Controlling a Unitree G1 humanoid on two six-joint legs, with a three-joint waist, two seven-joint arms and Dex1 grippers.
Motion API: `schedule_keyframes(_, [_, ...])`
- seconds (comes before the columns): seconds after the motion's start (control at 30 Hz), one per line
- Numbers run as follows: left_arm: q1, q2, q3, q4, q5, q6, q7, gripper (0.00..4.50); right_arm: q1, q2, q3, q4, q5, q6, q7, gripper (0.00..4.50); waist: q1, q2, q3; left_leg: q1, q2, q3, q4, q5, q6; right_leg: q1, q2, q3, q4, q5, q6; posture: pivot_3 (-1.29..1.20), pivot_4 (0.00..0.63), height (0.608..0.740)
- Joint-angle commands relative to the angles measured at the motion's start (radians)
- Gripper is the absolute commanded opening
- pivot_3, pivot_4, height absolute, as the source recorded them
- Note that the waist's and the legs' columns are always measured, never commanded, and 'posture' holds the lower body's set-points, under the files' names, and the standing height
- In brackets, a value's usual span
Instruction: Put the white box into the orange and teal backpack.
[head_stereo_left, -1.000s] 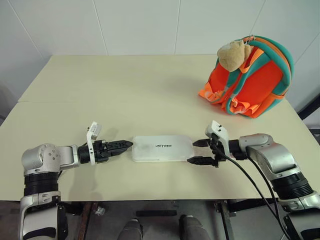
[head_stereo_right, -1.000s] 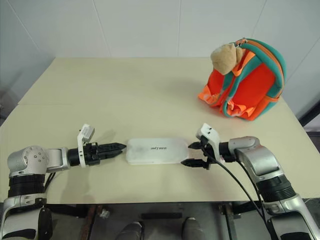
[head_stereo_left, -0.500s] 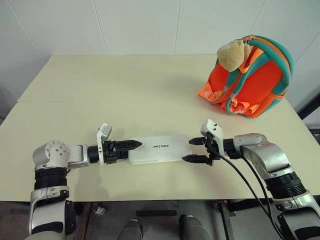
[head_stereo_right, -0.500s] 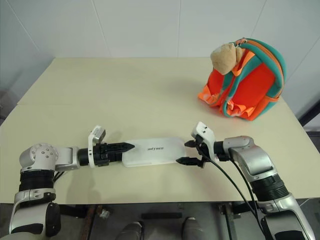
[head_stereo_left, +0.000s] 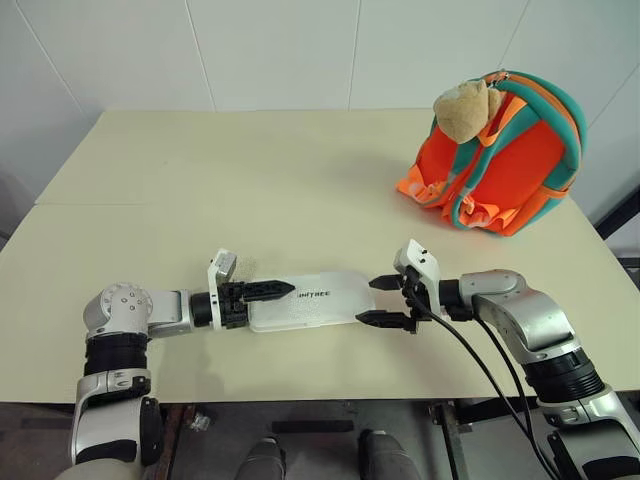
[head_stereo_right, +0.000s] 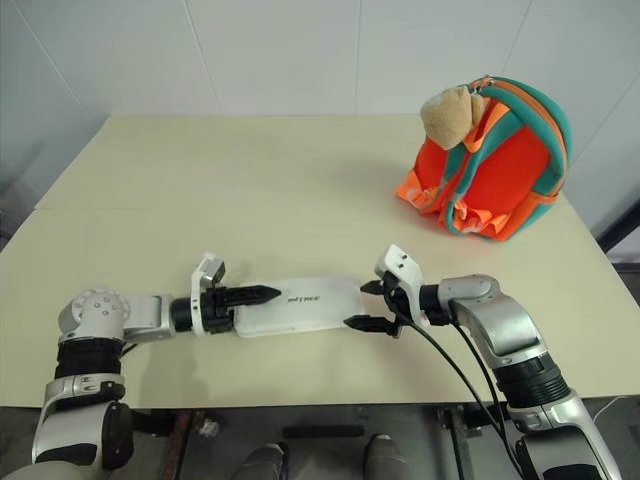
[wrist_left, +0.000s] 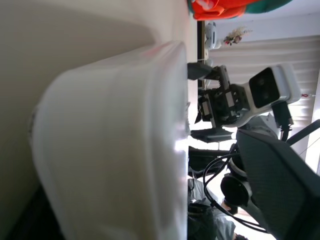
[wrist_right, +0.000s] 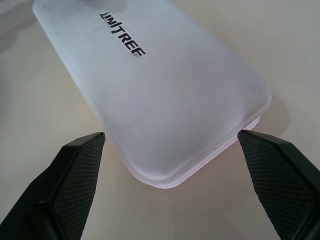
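On table (head_stereo_left: 300, 190): flat white box (head_stereo_left: 320, 300), rounded corners, dark lettering.

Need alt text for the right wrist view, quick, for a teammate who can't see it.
The white box, dark lettering on top, lies flat on the beige table, its near rounded end between the open right gripper's two black fingers, which do not touch it.

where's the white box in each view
Left eye: white box low centre, between the grippers.
Right eye: low centre, slightly further left.
Left wrist: close up, large, its end nearest.
Right wrist: its end between the two fingers.
Shared landmark: the dark lettering on its top, in all but the left wrist view.
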Motion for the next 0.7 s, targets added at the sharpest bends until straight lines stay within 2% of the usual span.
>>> schedule_keyframes(0.03, [0.016, -0.008, -0.010, -0.005, -0.044, 0.020, 0.022, 2.78, -0.007, 0.004, -0.029, -0.019, 0.012, -0.025, -0.006, 4.50, 0.000, 0.000, 0.000, 0.000, 0.000, 0.000, 0.000, 0.000, 0.000, 0.000, 0.000, 0.000, 0.000, 0.000, 0.000, 0.00, 0.150, 0.740])
schedule_keyframes(0.2, [-0.010, -0.026, 0.040, 0.010, -0.046, 0.020, 0.062, 1.39, 0.005, 0.000, -0.066, -0.027, 0.020, -0.032, -0.034, 4.50, 0.000, 0.000, 0.000, 0.000, 0.000, 0.000, 0.000, 0.000, 0.000, 0.000, 0.000, 0.000, 0.000, 0.000, 0.000, 0.00, 0.150, 0.740])
schedule_keyframes(0.4, [-0.034, -0.037, 0.109, -0.020, -0.034, -0.003, 0.066, 1.37, 0.040, -0.059, -0.224, -0.062, 0.048, -0.006, -0.102, 4.50, 0.001, 0.000, 0.000, -0.001, 0.000, 0.000, 0.000, 0.000, 0.000, 0.000, 0.000, 0.000, 0.000, 0.000, 0.000, 0.00, 0.150, 0.740])
schedule_keyframes(0.57, [0.008, 0.046, 0.056, -0.054, 0.027, -0.110, -0.012, 1.37, 0.012, -0.149, -0.378, -0.005, 0.037, -0.010, -0.187, 4.50, -0.002, 0.000, 0.000, -0.001, 0.000, 0.000, 0.000, 0.000, 0.000, -0.001, 0.000, 0.000, -0.002, 0.000, 0.000, 0.00, 0.150, 0.740])
schedule_keyframes(0.7, [0.052, 0.102, 0.002, -0.055, 0.076, -0.176, -0.083, 1.37, -0.076, -0.190, -0.415, 0.130, -0.029, -0.065, -0.286, 4.50, -0.014, 0.000, 0.000, 0.000, 0.001, 0.002, -0.001, 0.000, 0.000, -0.001, 0.001, 0.000, -0.003, 0.000, -0.001, 0.00, 0.150, 0.740])
